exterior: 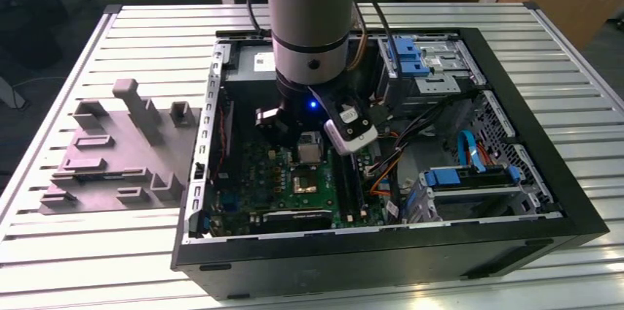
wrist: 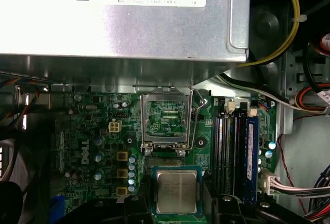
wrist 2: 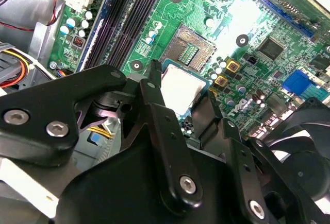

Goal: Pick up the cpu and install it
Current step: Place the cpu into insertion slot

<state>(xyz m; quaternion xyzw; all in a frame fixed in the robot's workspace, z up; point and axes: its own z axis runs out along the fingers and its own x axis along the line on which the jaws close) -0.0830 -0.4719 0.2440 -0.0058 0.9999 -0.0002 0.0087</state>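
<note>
The arm (exterior: 310, 25) reaches down into an open computer case (exterior: 546, 200) that lies on a slatted surface (exterior: 146, 32). The end effector (wrist 2: 181, 98) is clamped on the cpu (wrist 2: 179, 86). In both wrist views its 2 black fingers (wrist 2: 154, 98) press against opposite edges of the small square chip, whose silver top is showing. The cpu is held above the green circuit board (wrist: 93, 131), just beside the socket (wrist: 166, 121) and not in it. The socket is empty, with its metal frame swung open and its contact field bare. In the first wrist view the memory slots (wrist: 234, 152) run along 1 side of the socket and the chip, and the grey power supply box (wrist: 129, 28) lies beyond the socket. In the exterior view the chip shows as a pale square under the wrist, over the board. On the exterior view's left, a grey moulded tray (exterior: 107, 156) rests on the surface next to the case.
</note>
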